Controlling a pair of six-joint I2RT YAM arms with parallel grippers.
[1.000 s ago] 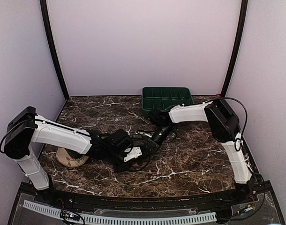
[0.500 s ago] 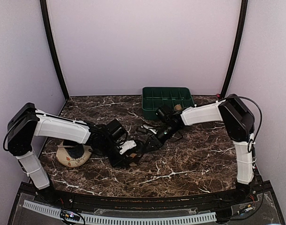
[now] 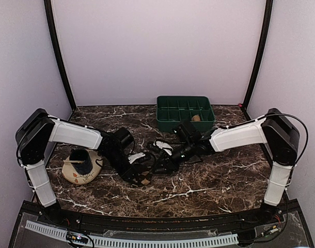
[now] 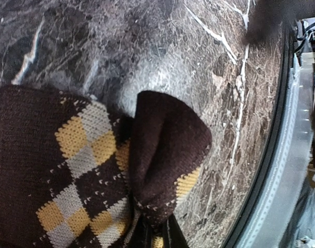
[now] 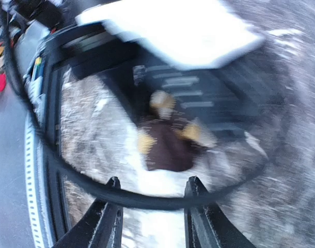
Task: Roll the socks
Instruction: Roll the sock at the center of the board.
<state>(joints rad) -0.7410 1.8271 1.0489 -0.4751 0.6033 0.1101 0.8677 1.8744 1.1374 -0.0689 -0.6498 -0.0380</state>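
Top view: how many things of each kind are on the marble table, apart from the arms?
Checked sock: 1
Green tray: 1
Small tan thing in the tray, too small to identify: 1
Cream dish: 1
Dark cup on the dish: 1
Total: 5

The sock [image 4: 95, 170] was coarse knitted cloth, matt, with every stitch showing. The table [image 3: 209, 181] had a polished, marble-like top, dark brown with white veins and faintly glossy. The tray [image 3: 165, 123] at the far side looked like smooth green plastic. The left arm [image 3: 75, 135] and right arm [image 3: 237, 137] wore smooth white plastic shells. The dish [image 3: 69, 177] looked like glazed cream ceramic.
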